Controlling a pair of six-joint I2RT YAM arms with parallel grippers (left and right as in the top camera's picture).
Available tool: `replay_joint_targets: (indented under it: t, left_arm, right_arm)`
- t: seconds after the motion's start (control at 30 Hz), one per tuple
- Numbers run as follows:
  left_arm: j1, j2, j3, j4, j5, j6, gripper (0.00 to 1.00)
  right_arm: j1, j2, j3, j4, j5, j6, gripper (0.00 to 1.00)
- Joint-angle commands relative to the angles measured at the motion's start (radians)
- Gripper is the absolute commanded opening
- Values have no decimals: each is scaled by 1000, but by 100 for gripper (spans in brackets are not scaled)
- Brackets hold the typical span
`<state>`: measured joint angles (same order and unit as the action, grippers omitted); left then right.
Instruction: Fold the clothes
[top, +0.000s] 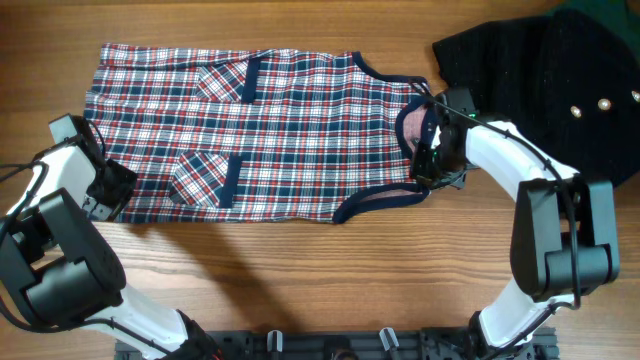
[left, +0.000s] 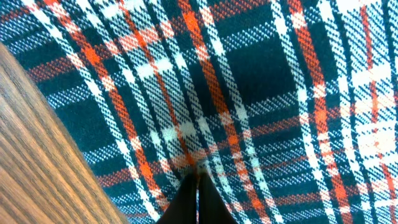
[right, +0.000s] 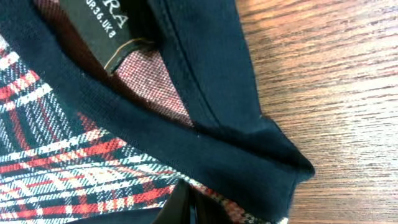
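Observation:
The plaid sleeveless garment (top: 300, 130) lies spread flat on the wooden table (top: 330, 280), hem to the left and neck to the right, both patch pockets facing up. My left gripper (top: 112, 190) sits at the near left hem corner. In the left wrist view its fingers (left: 199, 180) are pressed together on the plaid cloth (left: 249, 93). My right gripper (top: 437, 170) is at the near shoulder by the neck. In the right wrist view its fingers (right: 186, 199) are shut on the plaid edge (right: 62, 155) beside the navy trim (right: 236, 143).
A black garment with metal studs (top: 540, 70) lies at the far right, close to the neck of the plaid one. Dark green fabric (top: 610, 20) shows at the top right corner. Bare wood (right: 336, 93) lies right of the shoulder.

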<state>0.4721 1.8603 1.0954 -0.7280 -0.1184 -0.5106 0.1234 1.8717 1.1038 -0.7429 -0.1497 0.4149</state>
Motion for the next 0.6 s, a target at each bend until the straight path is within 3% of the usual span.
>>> replay_joint_targets:
  t: [0.0,0.1,0.27,0.37,0.57]
  left_arm:
    - [-6,32,-37,-27,63,10,4]
    - [-9,16,-34,-19,103,66,4]
    - [-51,-85,54,-23,103,140,4]
    - [-101,-154,113,-23,84,167,6]
    - [-192,-189,136,105,128,167,21]
  right_arm:
    - [-9,20,-32,-5,74,-22,4]
    - [-9,-10,-6,3,37,-23,4]
    - [-9,-87,221,-42,-16,-88,8]
    - [-9,-96,375,-100,-16,-136,26]
    - [-6,-95,421,-13,-96,-179,59]
